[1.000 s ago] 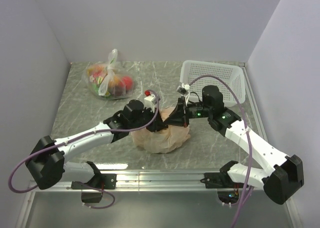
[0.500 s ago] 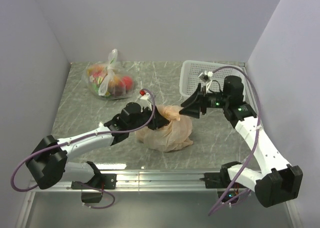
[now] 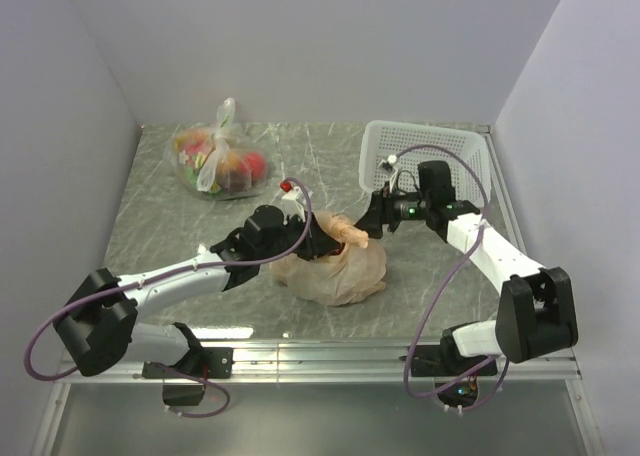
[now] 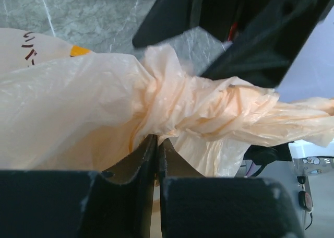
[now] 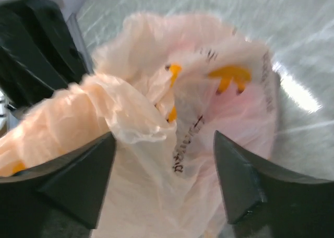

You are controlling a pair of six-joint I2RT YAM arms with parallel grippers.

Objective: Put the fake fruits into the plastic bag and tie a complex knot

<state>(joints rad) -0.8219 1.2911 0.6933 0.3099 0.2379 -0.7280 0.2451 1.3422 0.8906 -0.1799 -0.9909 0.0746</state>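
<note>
The peach-orange plastic bag [image 3: 335,266] lies bulging at the table's middle, its neck twisted into a knotted bunch [image 4: 177,105]. My left gripper [image 3: 322,239] is shut on the thin plastic just under that bunch [image 4: 157,138]. My right gripper [image 3: 368,222] hangs open at the bag's right side. Its fingers stand wide apart on either side of the crumpled top [image 5: 164,144], gripping nothing. The fake fruits are hidden inside the bag; only a pink tint shows through the film [image 5: 245,118].
A clear bag of mixed fruits [image 3: 218,161] with white handles sits at the back left. A white plastic basket [image 3: 440,146] stands at the back right, just behind the right arm. Walls close in on the left, back and right sides.
The right gripper let go of the bag and opened, drew back toward the basket, then came back down to the bag's neck. The left gripper kept its hold.
</note>
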